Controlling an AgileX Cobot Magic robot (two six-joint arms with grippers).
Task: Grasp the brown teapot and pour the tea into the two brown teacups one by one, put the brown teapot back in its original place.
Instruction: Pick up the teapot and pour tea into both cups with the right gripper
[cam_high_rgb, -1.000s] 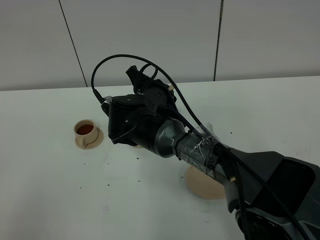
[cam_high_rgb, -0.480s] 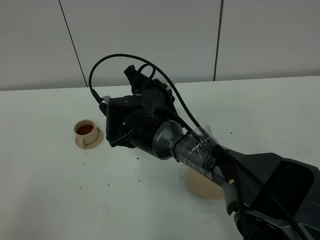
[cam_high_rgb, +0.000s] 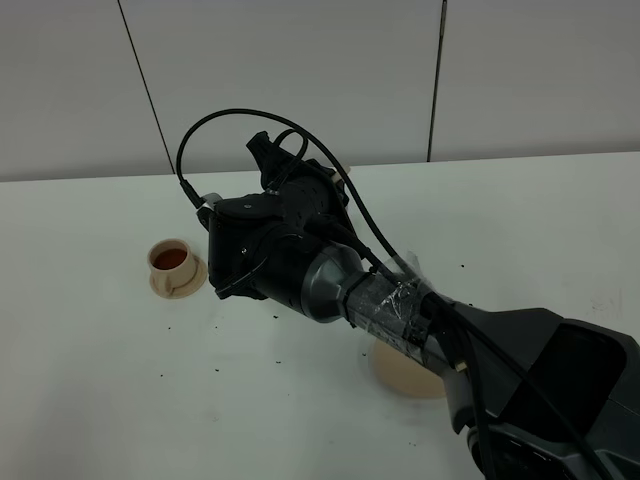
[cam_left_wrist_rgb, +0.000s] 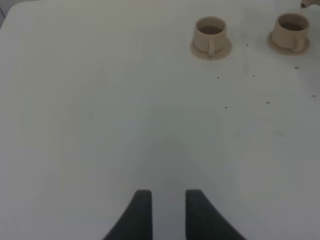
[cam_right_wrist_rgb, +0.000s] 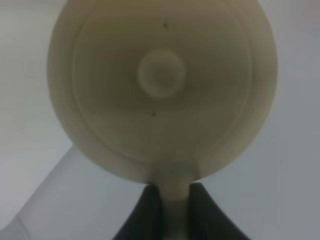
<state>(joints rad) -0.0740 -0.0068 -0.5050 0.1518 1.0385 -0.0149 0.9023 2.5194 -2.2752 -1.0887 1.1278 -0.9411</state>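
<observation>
In the right wrist view the brown teapot fills the picture, seen from above its knobbed lid. My right gripper is shut on its loop handle. From the high camera my right arm reaches across to the left, and its wrist hides the teapot. One brown teacup with reddish tea stands on its saucer left of that wrist. The left wrist view shows both teacups far ahead of my left gripper, whose fingers stand slightly apart with nothing between them. The teapot's flat saucer lies partly under the right arm.
The white table carries small dark specks around the cups and the saucer. A grey panelled wall stands behind the table. A black cable loops above the right wrist.
My right wrist has drifted a little to the left and turned slightly with the teapot. The cup on the left has stayed where it was.
</observation>
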